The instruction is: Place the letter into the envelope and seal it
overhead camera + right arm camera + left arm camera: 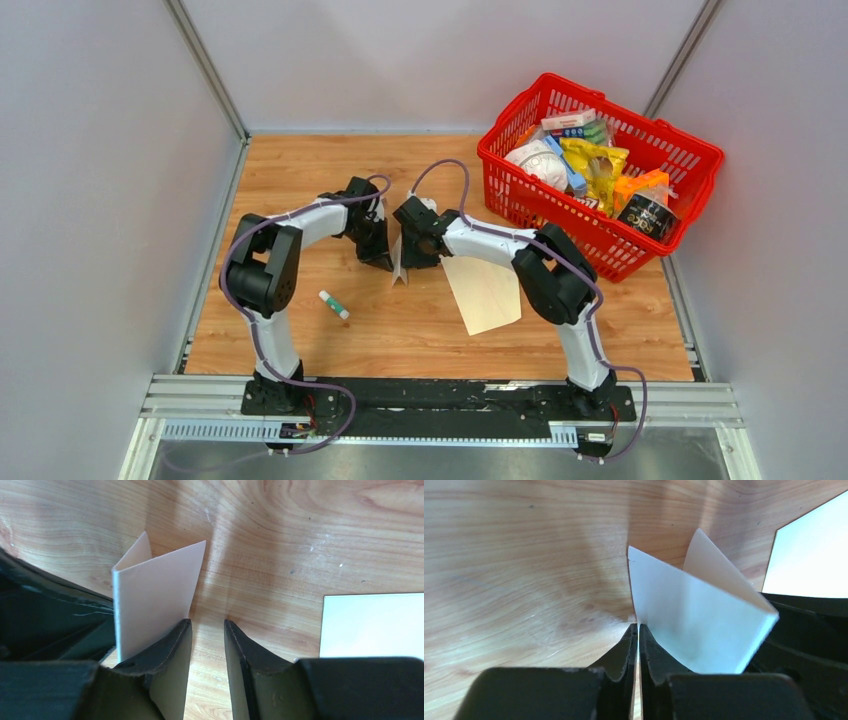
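Wooden table (300,175), left end effector (638,627) pinching letter (694,625)

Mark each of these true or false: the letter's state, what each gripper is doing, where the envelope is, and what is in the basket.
1. The letter is folded and stands on edge. True.
2. The right gripper has its jaws shut on the letter. False: the jaws are open, and the letter is outside them, beside one finger.
3. The left gripper has its jaws closed on an edge of the letter. True.
4. The letter is inside the envelope. False: the envelope lies flat on the table, apart from the letter.
5. The red basket is empty. False: it holds packaged goods.
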